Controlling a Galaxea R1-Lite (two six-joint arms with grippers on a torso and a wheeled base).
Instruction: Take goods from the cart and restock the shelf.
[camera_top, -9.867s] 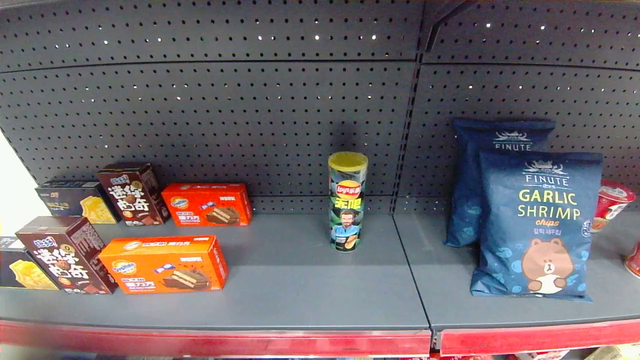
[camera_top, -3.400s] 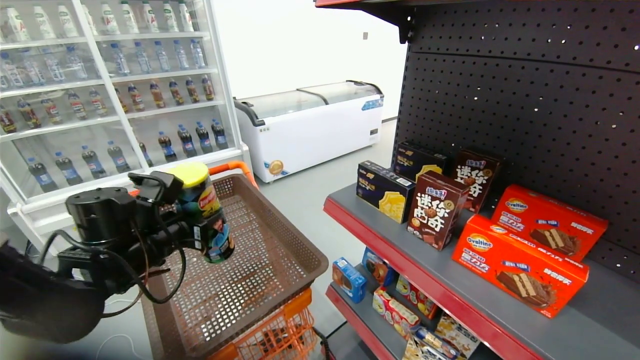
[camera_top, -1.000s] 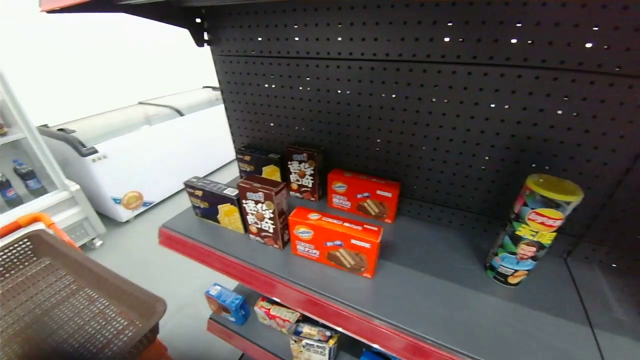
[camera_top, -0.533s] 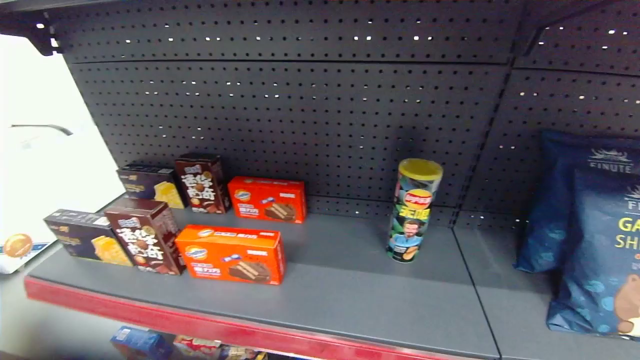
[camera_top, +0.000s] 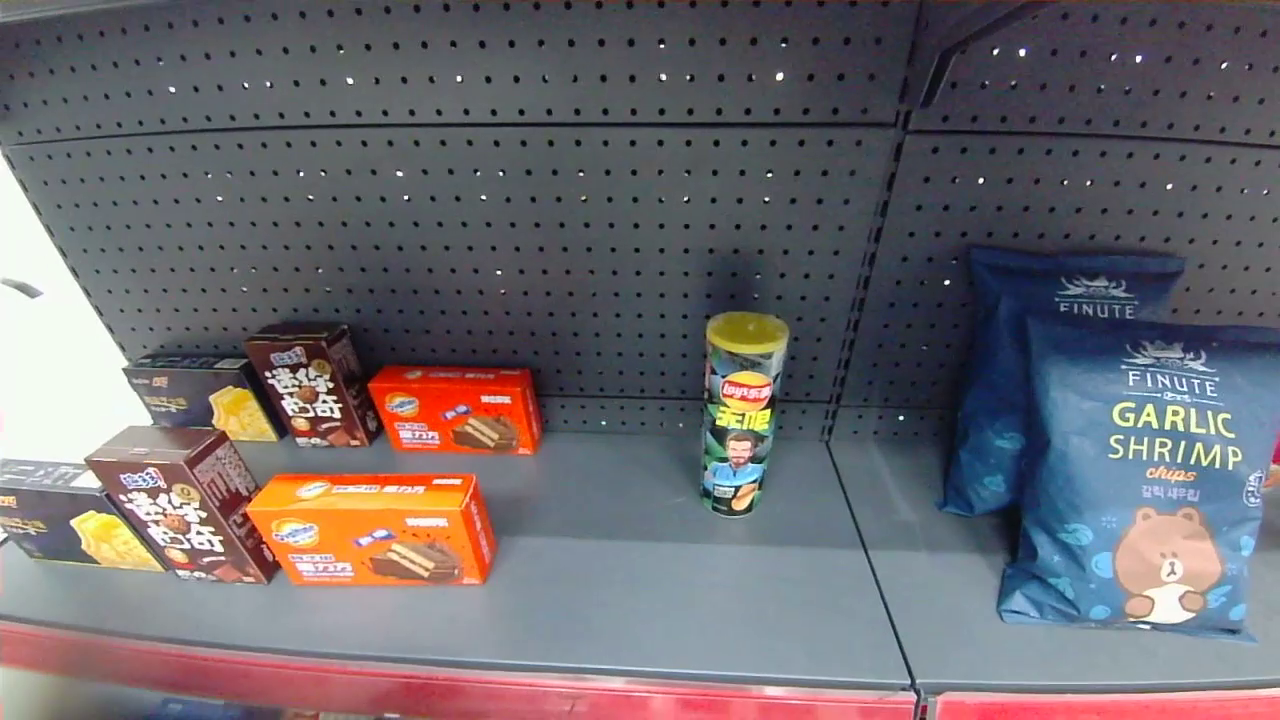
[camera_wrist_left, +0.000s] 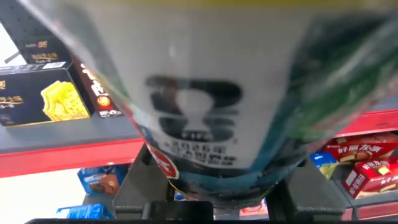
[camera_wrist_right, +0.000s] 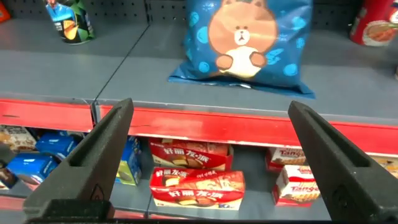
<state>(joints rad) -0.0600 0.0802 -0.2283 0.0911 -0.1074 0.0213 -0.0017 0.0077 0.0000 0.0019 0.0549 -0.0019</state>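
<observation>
Blurred chip can (camera_wrist_left: 205, 93) in left gripper (camera_wrist_left: 221, 190)

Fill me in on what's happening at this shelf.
The robot is restocking a store shelf. Its left gripper is shut on a chip can, held in front of the shelf's left end, by a dark box. A matching can stands upright near the back, between the orange boxes and the blue chip bags. The right gripper is open and empty, facing the front chip bag.
</observation>
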